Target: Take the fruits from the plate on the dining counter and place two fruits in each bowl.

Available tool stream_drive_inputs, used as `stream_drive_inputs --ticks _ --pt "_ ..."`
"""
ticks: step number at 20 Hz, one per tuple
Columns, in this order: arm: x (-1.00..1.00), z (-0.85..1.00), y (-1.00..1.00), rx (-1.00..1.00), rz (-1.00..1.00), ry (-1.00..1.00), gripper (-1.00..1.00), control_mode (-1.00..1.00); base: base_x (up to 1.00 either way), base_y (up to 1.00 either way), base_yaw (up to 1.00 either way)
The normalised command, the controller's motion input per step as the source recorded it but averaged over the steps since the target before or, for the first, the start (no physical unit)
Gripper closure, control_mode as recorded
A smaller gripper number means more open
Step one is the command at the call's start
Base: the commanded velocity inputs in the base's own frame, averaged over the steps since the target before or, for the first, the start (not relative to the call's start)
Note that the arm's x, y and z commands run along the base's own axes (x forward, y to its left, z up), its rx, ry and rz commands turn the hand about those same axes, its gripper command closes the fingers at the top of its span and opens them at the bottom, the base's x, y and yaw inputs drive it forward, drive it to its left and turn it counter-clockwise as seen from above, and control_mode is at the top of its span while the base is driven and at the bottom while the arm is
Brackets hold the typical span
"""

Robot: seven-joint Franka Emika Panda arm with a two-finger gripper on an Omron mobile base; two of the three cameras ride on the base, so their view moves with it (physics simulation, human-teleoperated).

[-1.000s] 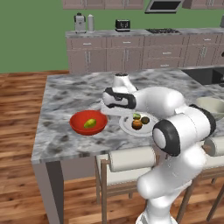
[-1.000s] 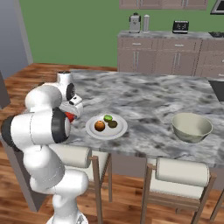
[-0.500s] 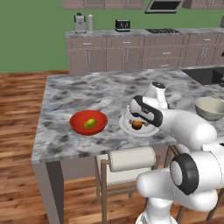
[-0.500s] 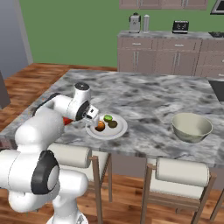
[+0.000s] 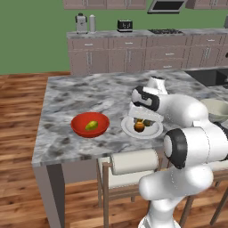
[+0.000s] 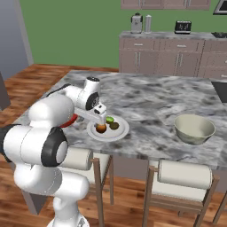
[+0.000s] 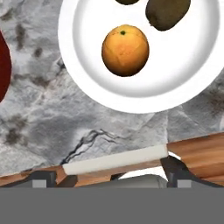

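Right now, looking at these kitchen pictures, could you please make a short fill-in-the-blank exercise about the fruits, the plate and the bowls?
1. The red bowl holds ____ fruit.
2. The orange lies on the white ____.
3. The beige bowl holds ____ fruits.
4. The end effector hangs over the plate with its jaws ____.

Missing words: one; plate; no; open

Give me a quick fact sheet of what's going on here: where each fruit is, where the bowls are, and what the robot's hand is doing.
red bowl: on the dining counter, left of the plate, holds the yellow-green fruit
plate: holds the orange, kiwi and lime
beige bowl: on the counter to the right, looks empty
gripper: open, holding nothing, above the plate's near edge
fruits moved: one of four
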Motion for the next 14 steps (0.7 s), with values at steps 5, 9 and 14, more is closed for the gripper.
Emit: stream_drive_inputs --ticks 5,9,14 --pt "0.30 0.00 -0.11 -0.03 -0.09 0.22 -1.00 -1.00 0.00 0.00 0.00" --pt "0.04 -0.26 -0.03 -0.09 -0.05 0.00 -1.00 -1.00 0.00 0.00 0.00" --pt "0.20 -0.19 -0.09 -0.03 -0.03 0.06 -1.00 -1.00 0.00 0.00 0.00"
